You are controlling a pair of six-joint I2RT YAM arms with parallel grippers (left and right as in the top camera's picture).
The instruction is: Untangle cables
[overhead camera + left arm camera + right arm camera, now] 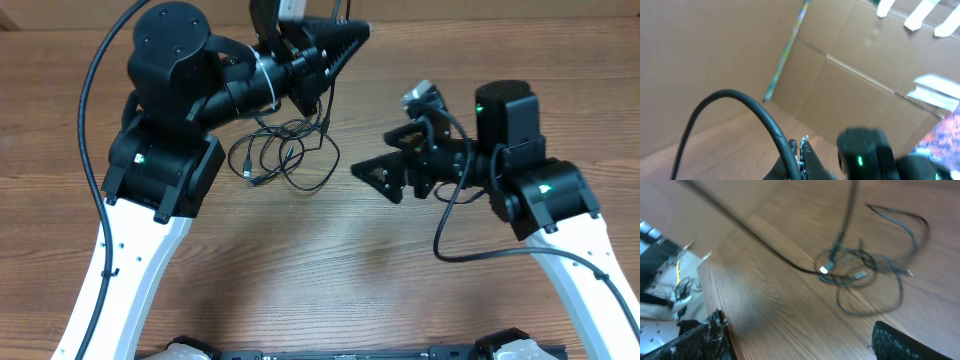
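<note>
The cables [285, 155] lie as a loose tangle of thin black cords on the wooden table, between the two arms. My left gripper [345, 45] is raised above the far side of the tangle and shut on one cable, which hangs from it down to the pile [327, 100]. In the left wrist view the jaws [801, 144] are closed with the black cable [740, 97] arcing out of them. My right gripper [388, 155] is open and empty, to the right of the tangle. In the right wrist view its fingers [805, 340] are spread wide, short of the tangle [860, 270]; two strands rise.
Cardboard walls [865, 90] stand behind the table's far edge. In the right wrist view floor with loose cables and equipment shows past the table's edge. Bare wooden tabletop [330, 270] lies in front of the tangle.
</note>
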